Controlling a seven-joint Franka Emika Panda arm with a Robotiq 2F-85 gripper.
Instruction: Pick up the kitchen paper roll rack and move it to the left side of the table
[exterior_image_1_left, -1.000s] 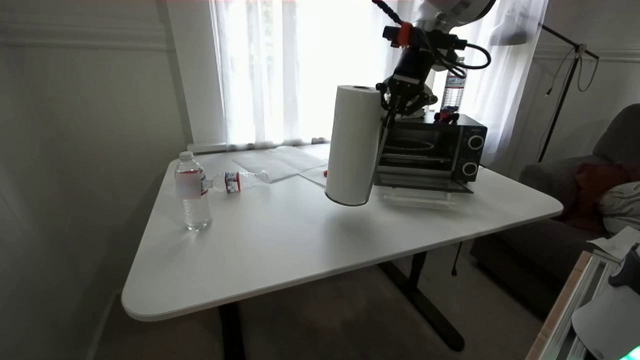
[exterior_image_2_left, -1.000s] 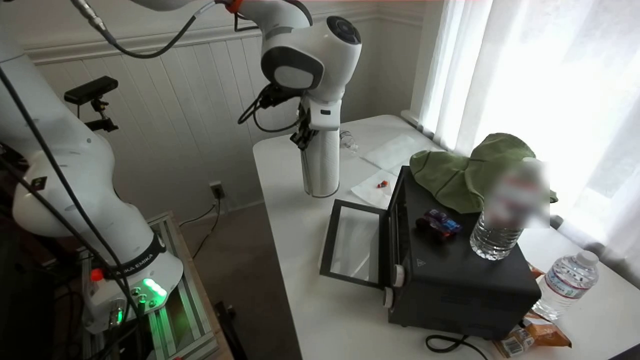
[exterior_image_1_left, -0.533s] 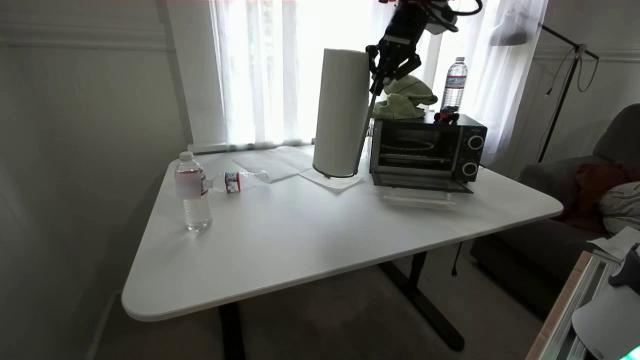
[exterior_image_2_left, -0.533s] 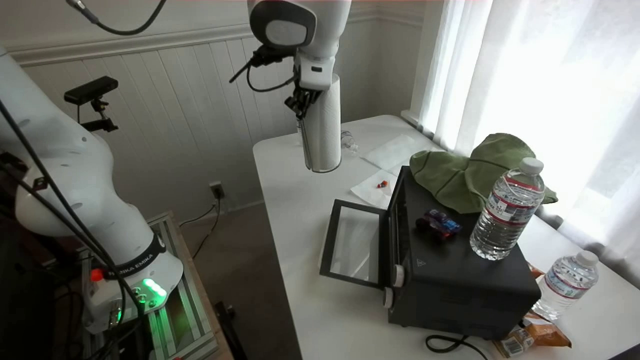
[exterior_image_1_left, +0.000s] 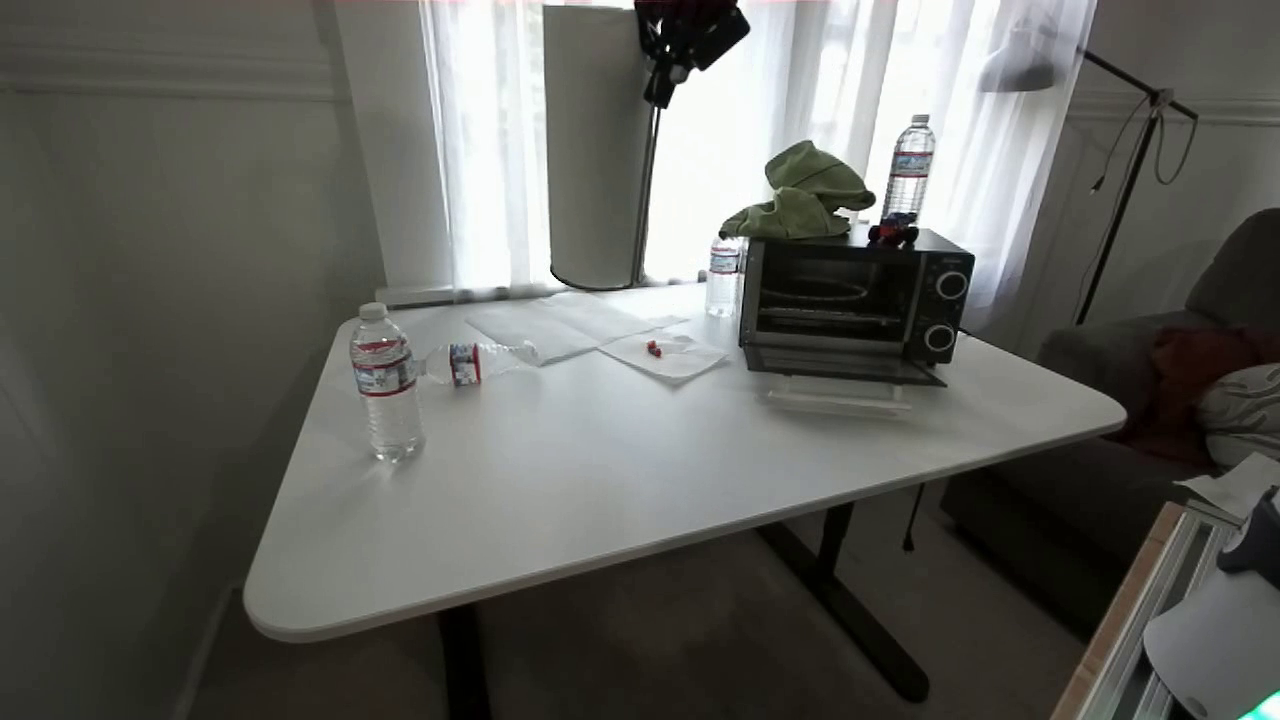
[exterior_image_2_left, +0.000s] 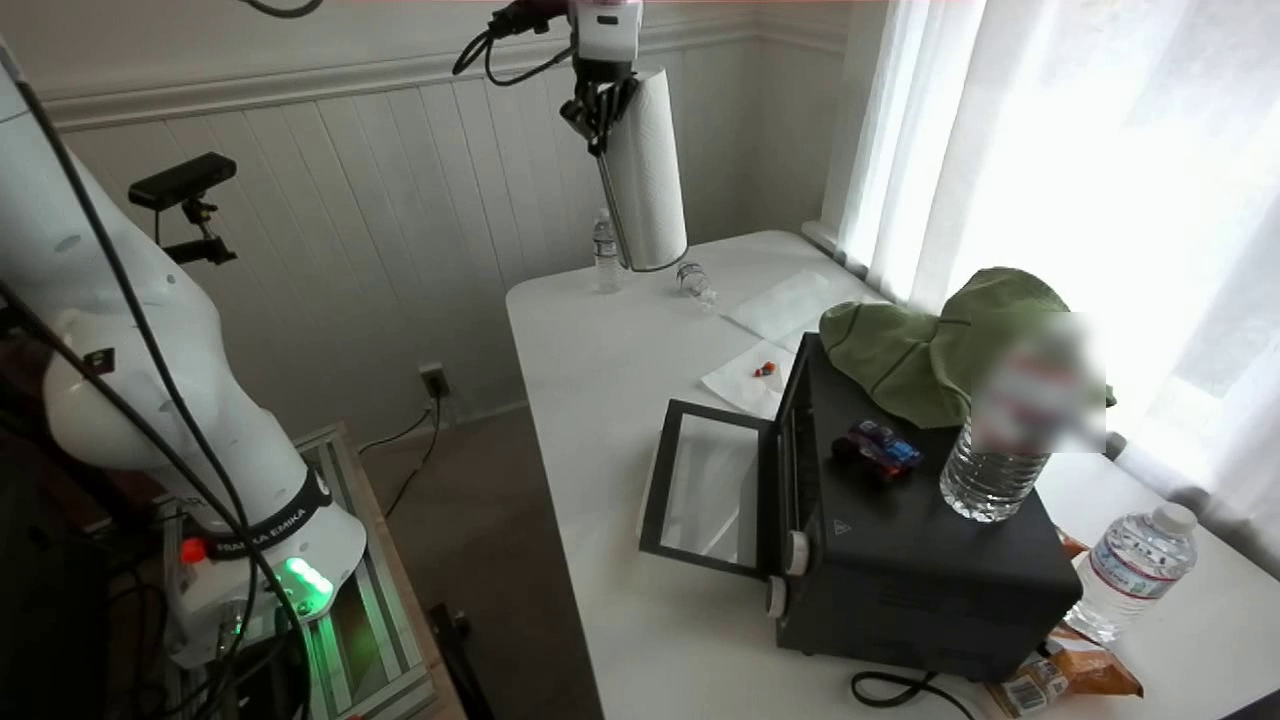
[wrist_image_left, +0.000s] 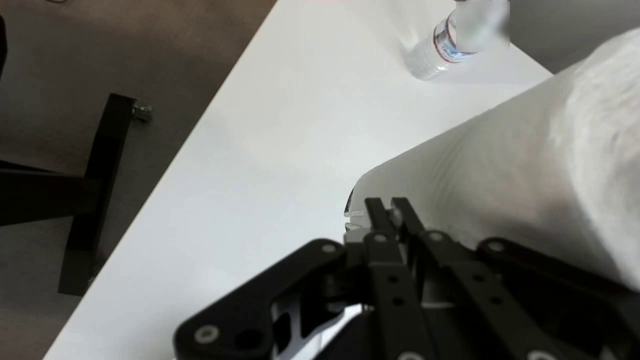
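Claw gripping roll rack, FRANKA EMIKA lettering

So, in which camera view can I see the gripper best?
In the wrist view: there the gripper is large, and its two fingertips stand close together. Both exterior views show it small and dark, holding the paper roll rack by its thin rod.

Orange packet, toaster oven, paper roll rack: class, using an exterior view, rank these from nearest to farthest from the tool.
1. The paper roll rack, held by the tool above the table.
2. The toaster oven, standing on the table.
3. The orange packet, past the toaster oven as seen from the tool.
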